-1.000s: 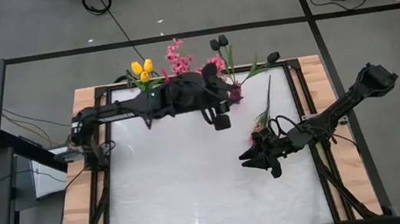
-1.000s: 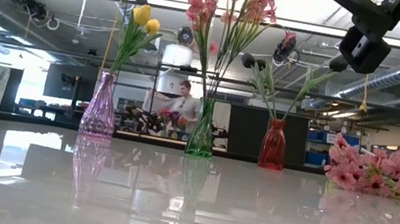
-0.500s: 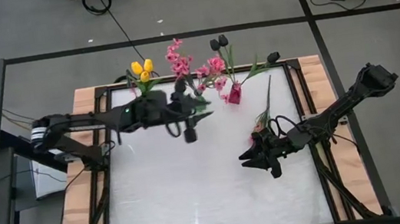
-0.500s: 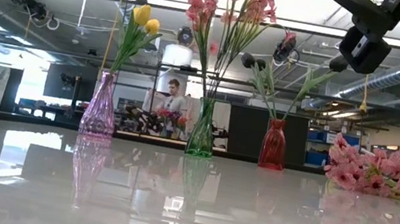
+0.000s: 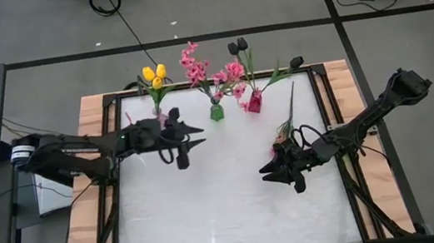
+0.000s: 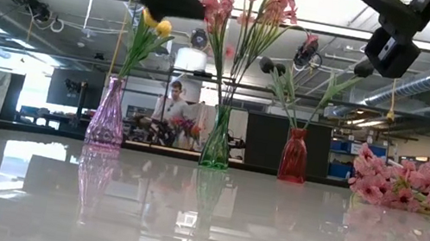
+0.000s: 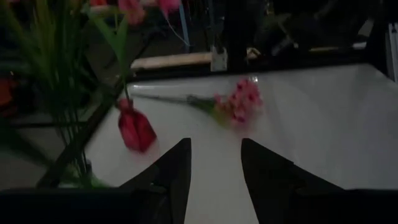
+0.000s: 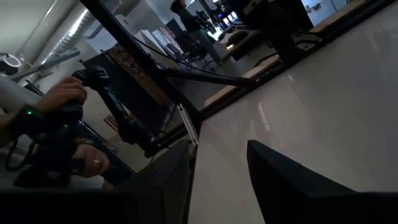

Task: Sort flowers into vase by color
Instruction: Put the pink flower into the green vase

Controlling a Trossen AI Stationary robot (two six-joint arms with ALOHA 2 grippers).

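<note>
— Where are the flowers placed?

— Three vases are lined along the far edge of the table (image 5: 212, 214). Yellow tulips (image 5: 154, 76) are held in the purple vase (image 6: 107, 116), pink blossom sprays (image 6: 252, 4) in the green vase (image 5: 216, 111), and dark tulips (image 5: 238, 47) in the red vase (image 5: 253, 102). One pink spray (image 5: 285, 129) is left lying flat on the table, on the right side, with its blossoms just beside the right gripper (image 5: 278, 172).

— How are the grippers set?

— The left gripper (image 5: 181, 136) is seen above the table near the purple vase, with its fingers (image 7: 177, 171) parted and nothing gripped between them. In its wrist view, the red vase and the lying spray are seen ahead. The right gripper is positioned well above the table near the lying spray; its fingers (image 8: 273, 180) are also parted, and only bare table is seen between them.

— Is anyone else seen?

— A person (image 6: 170, 106) is seen in the room behind the table, and a hand (image 8: 65, 96) is shown in the right wrist view.
</note>
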